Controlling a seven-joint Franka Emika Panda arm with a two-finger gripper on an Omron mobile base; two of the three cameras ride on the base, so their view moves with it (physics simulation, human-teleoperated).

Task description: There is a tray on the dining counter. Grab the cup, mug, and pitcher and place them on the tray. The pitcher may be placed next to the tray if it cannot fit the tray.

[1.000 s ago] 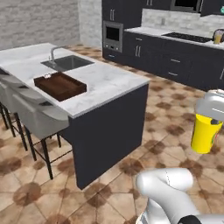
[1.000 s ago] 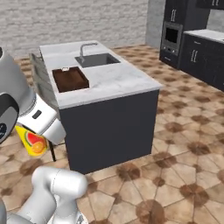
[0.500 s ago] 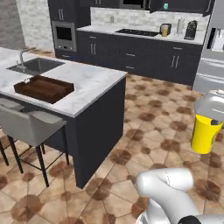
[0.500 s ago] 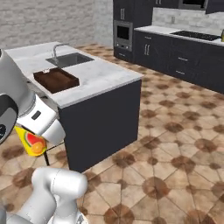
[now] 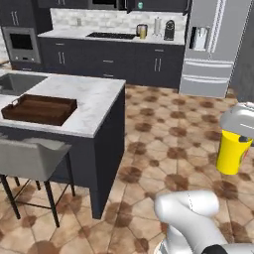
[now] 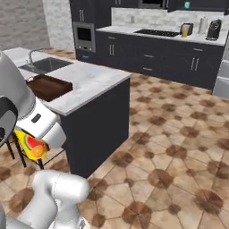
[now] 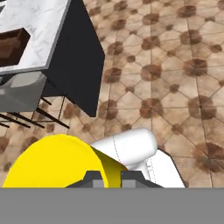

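While hanging well clear of the island, gripper [image 7: 107,178] pinches the yellow cup [image 5: 233,151], jaws pressed tight on its wall. Seen in the left base view at about 3 o'clock, low under the grey-white hand, over the brown patterned floor [image 5: 163,129]. Seen in the right base view at about 8 o'clock, tucked beneath the white arm, red-orange mark facing out [image 6: 29,146]. From the hand view, fills the lower left as a broad yellow round [image 7: 57,162], with both dark fingertips [image 7: 94,178] rising at 6 o'clock against its rim.

Dark brown tray [image 5: 39,109] lying flat on the white marble island counter [image 5: 94,99], at 9 o'clock in the left base view, near the counter's front edge, just beside the sink [image 5: 15,83] at 10 o'clock. Grey stool [image 5: 32,156] tucked below the tray side of the island. Cup and tray well apart.
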